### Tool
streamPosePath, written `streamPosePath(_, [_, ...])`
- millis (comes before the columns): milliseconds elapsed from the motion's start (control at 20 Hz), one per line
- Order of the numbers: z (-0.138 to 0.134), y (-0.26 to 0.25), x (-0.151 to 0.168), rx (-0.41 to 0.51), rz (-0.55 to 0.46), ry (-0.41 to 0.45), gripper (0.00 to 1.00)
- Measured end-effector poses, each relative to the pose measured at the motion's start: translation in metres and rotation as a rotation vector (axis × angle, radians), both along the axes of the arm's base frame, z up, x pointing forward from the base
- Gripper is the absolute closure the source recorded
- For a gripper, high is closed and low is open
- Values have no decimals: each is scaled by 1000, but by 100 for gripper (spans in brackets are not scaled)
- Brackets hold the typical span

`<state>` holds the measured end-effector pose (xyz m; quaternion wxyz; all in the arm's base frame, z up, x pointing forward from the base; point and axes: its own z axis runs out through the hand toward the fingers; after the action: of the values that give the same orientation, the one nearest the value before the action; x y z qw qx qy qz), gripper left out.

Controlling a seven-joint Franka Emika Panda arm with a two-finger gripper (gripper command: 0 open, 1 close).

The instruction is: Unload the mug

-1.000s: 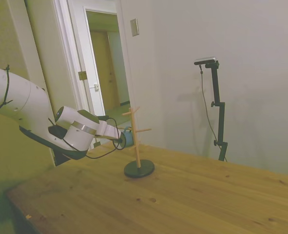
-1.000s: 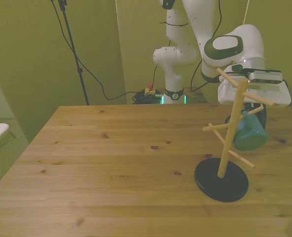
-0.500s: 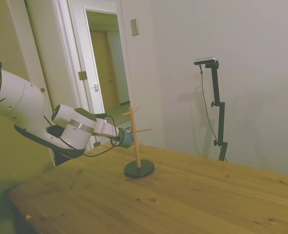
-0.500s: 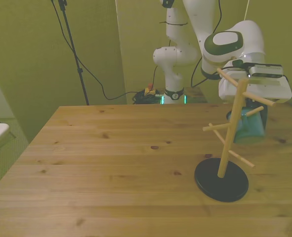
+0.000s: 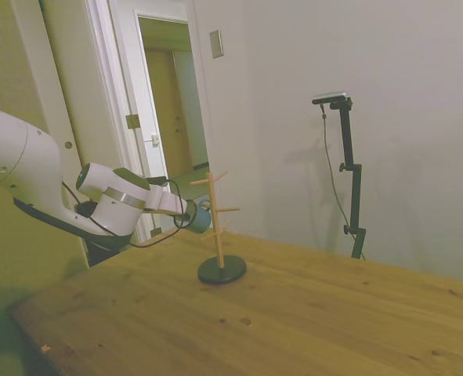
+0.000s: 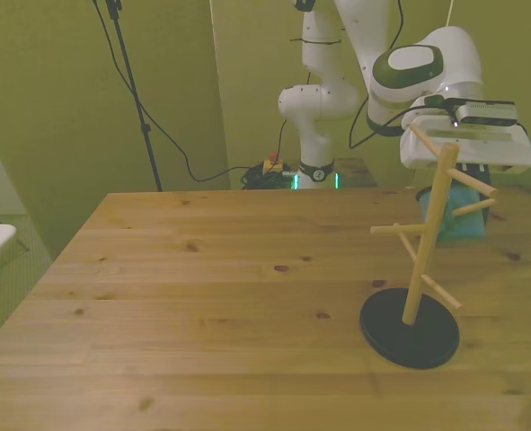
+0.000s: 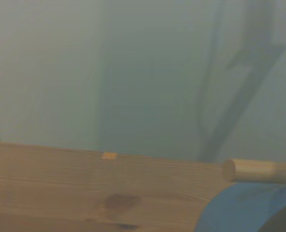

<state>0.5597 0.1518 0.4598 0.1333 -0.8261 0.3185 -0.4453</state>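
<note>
The gripper (image 5: pixel 190 215) held the mug (image 5: pixel 200 218) just beside the stand (image 5: pixel 218 235), on its arm side and above the table (image 5: pixel 309 313). Judged best: draw straight along the peg (image 7: pixel 259 170) until the handle cleared, without tipping the stand.

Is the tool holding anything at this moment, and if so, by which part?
The tool appears to hold the mug, which hangs in the air behind the peg stand. The fingers are closed on the mug's rim.

Teal-green mug (image 6: pixel 456 218) (image 5: pixel 200 218) (image 7: pixel 244 208) held in air, just behind wooden peg stand (image 6: pixel 424 242).
</note>
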Motion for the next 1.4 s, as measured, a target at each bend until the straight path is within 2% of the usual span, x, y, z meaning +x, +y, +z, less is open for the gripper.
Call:
streamPosePath(850, [-4,17,0,6,30,7,100])
streamPosePath(1400, [0,49,2,16,79,-3,100])
